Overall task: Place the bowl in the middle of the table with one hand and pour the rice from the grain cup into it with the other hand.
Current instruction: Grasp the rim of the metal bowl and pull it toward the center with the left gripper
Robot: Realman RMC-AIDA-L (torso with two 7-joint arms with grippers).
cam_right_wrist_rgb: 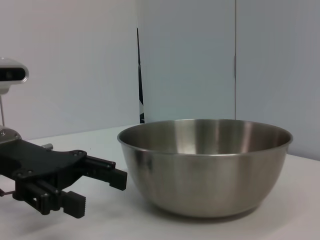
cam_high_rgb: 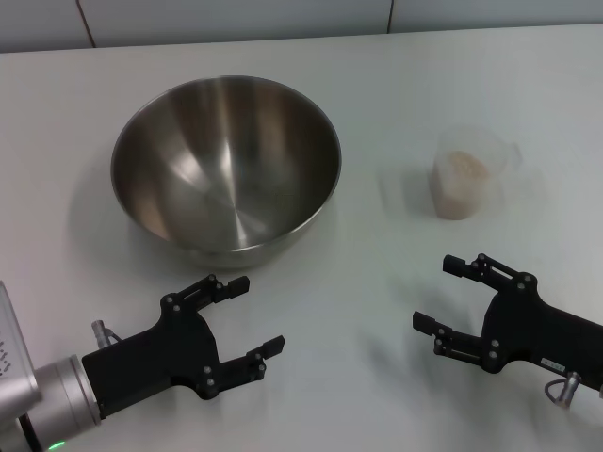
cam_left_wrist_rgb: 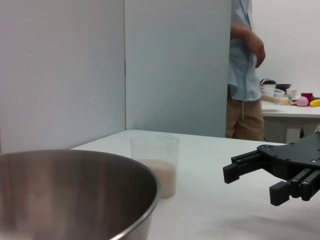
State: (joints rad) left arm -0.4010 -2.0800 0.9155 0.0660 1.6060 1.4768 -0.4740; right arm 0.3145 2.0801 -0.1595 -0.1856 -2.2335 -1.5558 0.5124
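Head view shows us the stainless-steel bowl (cam_high_rgb: pixel 226 165) resting left of centre on the white table (cam_high_rgb: pixel 377 330), empty, so it likely awaits a nudge toward the middle. Our left gripper (cam_high_rgb: pixel 247 315) hovers just near of it, fingers spread wide and holding nothing, aimed rightward past the bowl. To the right, well apart from the bowl, stands the clear grain cup (cam_high_rgb: pixel 464 182) with rice (cam_high_rgb: pixel 462 169) inside, perhaps half full. Our right gripper (cam_high_rgb: pixel 443 297) waits nearer than the cup, likewise open and empty, ready for pouring.
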